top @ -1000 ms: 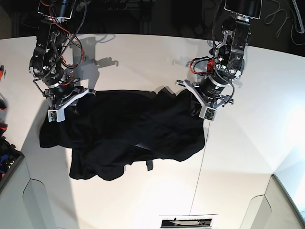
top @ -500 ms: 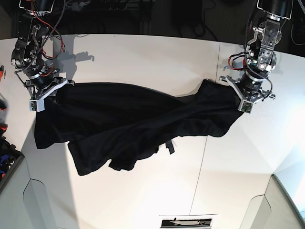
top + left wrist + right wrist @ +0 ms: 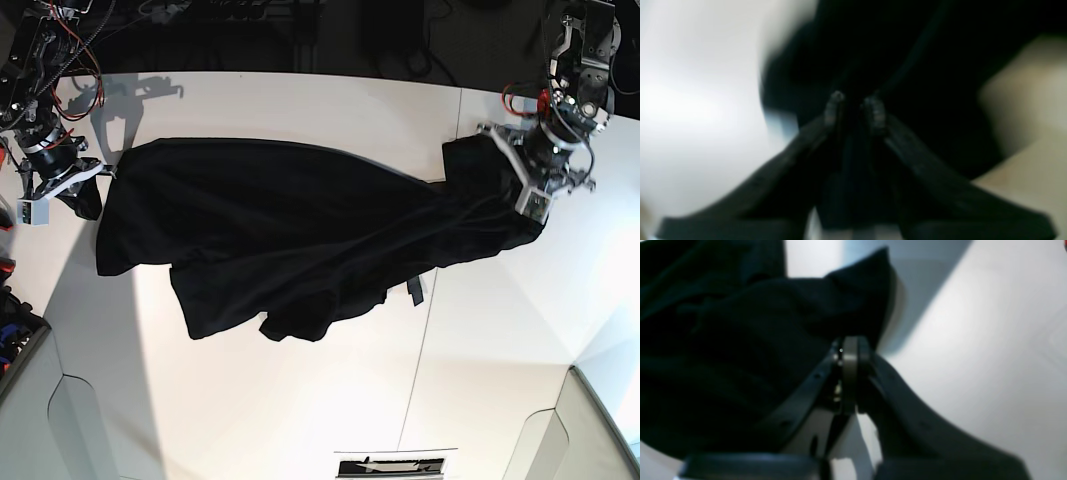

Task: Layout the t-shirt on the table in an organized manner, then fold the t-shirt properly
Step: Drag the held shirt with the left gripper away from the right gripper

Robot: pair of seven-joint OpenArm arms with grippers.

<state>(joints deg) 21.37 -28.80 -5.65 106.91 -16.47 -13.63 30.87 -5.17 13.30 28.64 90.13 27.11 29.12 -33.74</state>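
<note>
You are only spreading the shirt (image 3: 290,230) across the table (image 3: 300,400): right gripper (image 3: 850,346) shut but empty, left gripper (image 3: 853,106) narrowly parted around cloth, folding not begun.

Dark clutter of cables (image 3: 250,12) behind, bright light

Probably a robotics lab: two wired arms (image 3: 45,95) over a white table (image 3: 300,400).

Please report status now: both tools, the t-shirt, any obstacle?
Right tool shut, empty. Left tool slightly parted, cloth between. Shirt stretched over table. No obstacle seen.
</note>
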